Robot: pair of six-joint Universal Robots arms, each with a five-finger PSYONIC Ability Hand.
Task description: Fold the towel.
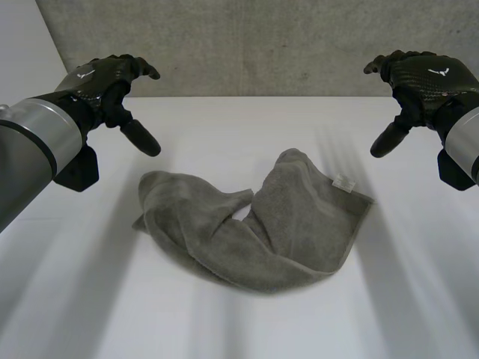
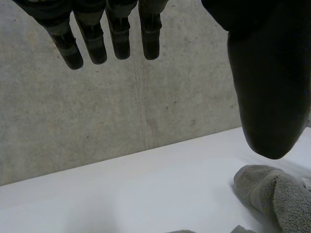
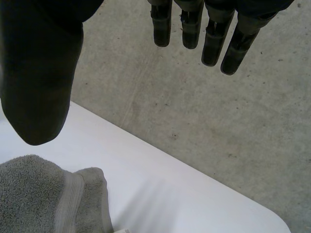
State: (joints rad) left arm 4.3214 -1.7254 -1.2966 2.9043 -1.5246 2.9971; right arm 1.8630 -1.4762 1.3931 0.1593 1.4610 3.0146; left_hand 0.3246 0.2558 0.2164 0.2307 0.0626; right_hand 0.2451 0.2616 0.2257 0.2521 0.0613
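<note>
- Grey forearm of the left arm [image 1: 30, 149] sits closest to the lens, coming in from 8 o'clock and ending in the left hand [image 1: 105, 82], which hangs above the white table [image 1: 224, 127] at about 10 o'clock from the towel.
- Its fingers [image 2: 92, 39] are relaxed and spread, the thumb [image 2: 265, 87] stands well away from them, and nothing is held.
- At about 2 o'clock from the towel, the right hand [image 1: 426, 78] mirrors it: fingers [image 3: 214, 39] loose, thumb [image 3: 39, 73] apart, palm empty, raised off the table.
- Mid-table, the grey towel [image 1: 284, 232] lies in a rumpled crescent. Its thicker lobe, with a small white label [image 1: 344, 182], points toward 2 o'clock, and a narrower bunched arm trails toward 9 o'clock.
- In each wrist view an end of the towel lies below that hand's thumb, apart from it.
- Judged from this layout, the job has barely begun. Parts of the cloth overlap, but only as careless bunching, with no clean fold or matched edges.
- What is left is nearly everything: reach down, take hold at corners or edges, spread the cloth flat, then bring one side squarely over the other.
</note>
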